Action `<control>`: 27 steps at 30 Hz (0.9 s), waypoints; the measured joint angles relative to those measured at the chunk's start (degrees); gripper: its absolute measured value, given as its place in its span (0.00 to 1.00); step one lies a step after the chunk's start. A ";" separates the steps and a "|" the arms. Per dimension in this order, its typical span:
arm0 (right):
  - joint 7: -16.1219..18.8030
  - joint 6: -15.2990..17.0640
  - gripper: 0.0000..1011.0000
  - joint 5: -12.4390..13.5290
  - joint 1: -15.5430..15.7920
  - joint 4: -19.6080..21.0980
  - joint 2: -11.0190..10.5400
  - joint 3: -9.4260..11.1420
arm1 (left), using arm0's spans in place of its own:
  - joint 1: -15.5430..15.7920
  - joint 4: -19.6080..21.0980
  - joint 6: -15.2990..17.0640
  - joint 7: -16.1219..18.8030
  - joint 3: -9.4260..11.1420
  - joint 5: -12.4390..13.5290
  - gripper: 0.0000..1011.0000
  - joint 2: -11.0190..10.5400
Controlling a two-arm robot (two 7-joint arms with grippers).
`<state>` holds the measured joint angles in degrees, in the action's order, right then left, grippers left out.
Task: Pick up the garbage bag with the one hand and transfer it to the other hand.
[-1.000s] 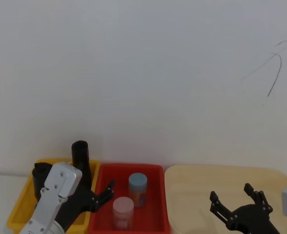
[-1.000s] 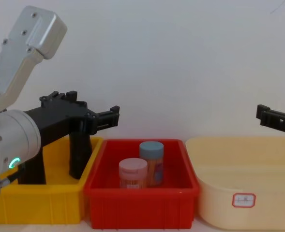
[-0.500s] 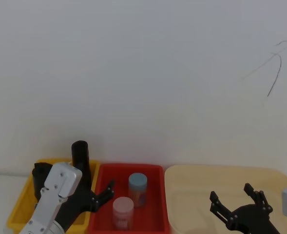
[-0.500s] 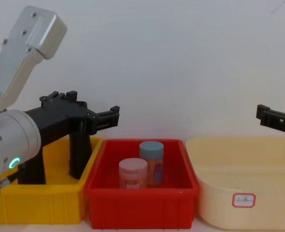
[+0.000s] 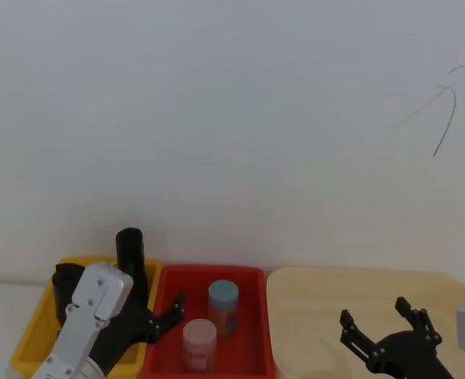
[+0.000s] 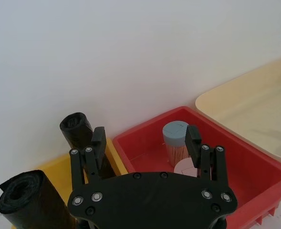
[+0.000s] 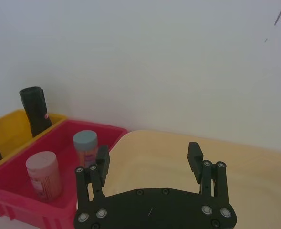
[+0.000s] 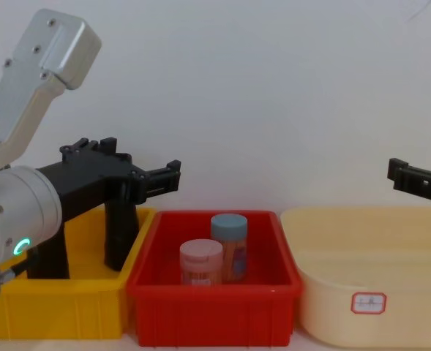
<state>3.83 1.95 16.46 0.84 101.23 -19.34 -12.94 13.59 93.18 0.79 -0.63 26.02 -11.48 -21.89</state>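
Observation:
Two black garbage bag rolls stand upright in the yellow bin point(image 8: 54, 303). The taller-looking roll point(image 5: 129, 249) is at the bin's back right corner, and the other roll point(image 5: 63, 286) stands further left. My left gripper point(image 6: 145, 139) hovers open over the border between the yellow and red bins, holding nothing. In the left wrist view the far roll point(image 6: 77, 131) sits just beyond one finger and outside the gap, while the near roll point(image 6: 28, 195) is close beside the wrist. My right gripper point(image 7: 148, 152) hangs open and empty over the cream tub point(image 7: 178, 157).
The red bin point(image 8: 215, 307) in the middle holds a blue-lidded jar point(image 8: 229, 245) and a pink-lidded jar point(image 8: 201, 262). The cream tub point(image 8: 376, 292) is on the right. A white wall rises directly behind all three containers.

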 joint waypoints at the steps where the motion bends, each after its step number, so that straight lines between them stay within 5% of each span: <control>1: 0.00 0.00 0.99 0.00 0.00 0.00 0.00 0.00 | 0.00 0.00 0.00 0.00 0.00 0.00 0.99 0.00; 27: 0.00 0.00 0.99 0.00 0.00 0.00 0.00 0.00 | 0.00 0.00 0.00 0.00 0.00 0.00 0.99 0.00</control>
<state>3.82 1.95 16.46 0.84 101.23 -19.34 -12.94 13.59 93.18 0.79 -0.63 26.02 -11.48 -21.89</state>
